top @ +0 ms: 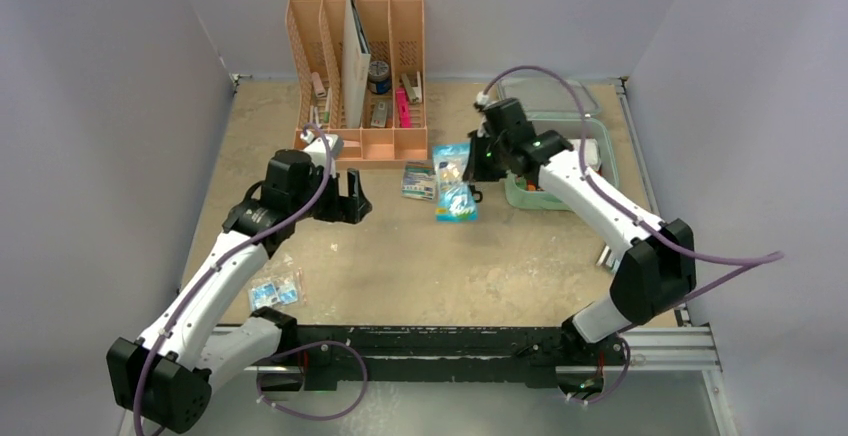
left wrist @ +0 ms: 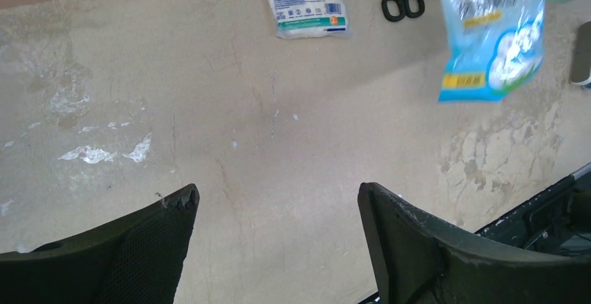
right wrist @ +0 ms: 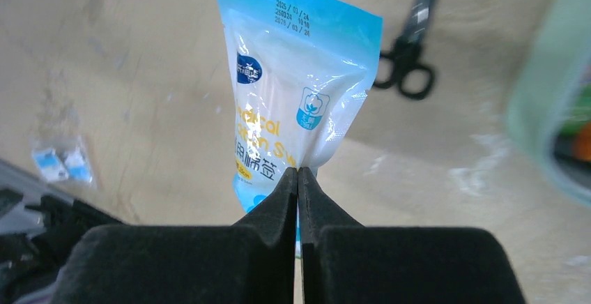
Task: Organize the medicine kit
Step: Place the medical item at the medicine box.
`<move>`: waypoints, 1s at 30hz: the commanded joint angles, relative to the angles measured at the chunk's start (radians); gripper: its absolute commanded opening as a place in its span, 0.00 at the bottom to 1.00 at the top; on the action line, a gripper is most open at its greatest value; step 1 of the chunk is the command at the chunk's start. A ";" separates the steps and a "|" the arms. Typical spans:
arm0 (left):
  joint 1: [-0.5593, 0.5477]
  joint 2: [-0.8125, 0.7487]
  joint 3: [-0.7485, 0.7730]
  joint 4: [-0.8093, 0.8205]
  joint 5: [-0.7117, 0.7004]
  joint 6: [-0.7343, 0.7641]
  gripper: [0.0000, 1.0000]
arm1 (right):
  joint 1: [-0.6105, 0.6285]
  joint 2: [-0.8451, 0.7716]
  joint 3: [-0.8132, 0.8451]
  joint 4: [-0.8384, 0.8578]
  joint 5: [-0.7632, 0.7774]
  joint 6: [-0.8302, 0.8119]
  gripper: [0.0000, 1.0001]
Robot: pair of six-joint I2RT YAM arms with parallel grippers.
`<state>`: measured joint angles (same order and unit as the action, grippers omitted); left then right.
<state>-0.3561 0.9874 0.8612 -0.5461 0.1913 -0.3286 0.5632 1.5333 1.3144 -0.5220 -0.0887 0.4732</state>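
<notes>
Medicine kit point(top: 525, 198) open, lid point(top: 548, 98) rearward

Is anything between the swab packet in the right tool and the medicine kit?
Nothing visible blocks it. The right tool holds the cotton swab packet above the table; only black scissors lie flat below, toward the medicine kit.

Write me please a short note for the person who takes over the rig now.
The left hand is open and empty over the table.
The right hand is shut on the blue swab packet, not yet in the kit.
The medicine kit lies open at far right.
Done: packet picked up.
To do: put it in; the gauze packet, scissors and small blue sachets lie outside.
</notes>
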 commanded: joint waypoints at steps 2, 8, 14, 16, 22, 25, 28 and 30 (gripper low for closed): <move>-0.004 -0.060 -0.023 0.050 0.046 0.064 0.85 | -0.155 -0.024 0.129 -0.125 0.039 -0.164 0.00; -0.004 -0.100 -0.019 0.036 -0.021 0.074 0.87 | -0.310 0.049 0.279 -0.231 0.026 -0.268 0.00; -0.004 -0.149 -0.020 0.018 -0.132 0.090 0.91 | -0.464 0.151 0.377 -0.305 -0.021 -0.347 0.00; -0.004 -0.162 -0.023 0.014 -0.158 0.095 0.91 | -0.492 0.187 0.404 -0.333 -0.024 -0.378 0.00; -0.004 -0.160 -0.022 0.005 -0.189 0.108 0.92 | -0.560 0.277 0.429 -0.315 -0.021 -0.443 0.00; -0.004 -0.150 -0.024 0.004 -0.231 0.114 0.92 | -0.607 0.342 0.453 -0.306 -0.071 -0.467 0.00; -0.004 -0.147 -0.023 0.004 -0.234 0.112 0.92 | -0.628 0.402 0.469 -0.304 -0.122 -0.509 0.00; -0.004 -0.149 -0.022 0.005 -0.237 0.112 0.92 | -0.633 0.437 0.477 -0.294 -0.151 -0.516 0.00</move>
<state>-0.3561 0.8429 0.8391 -0.5514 -0.0162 -0.2409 -0.0505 1.9324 1.7424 -0.8158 -0.1490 0.0185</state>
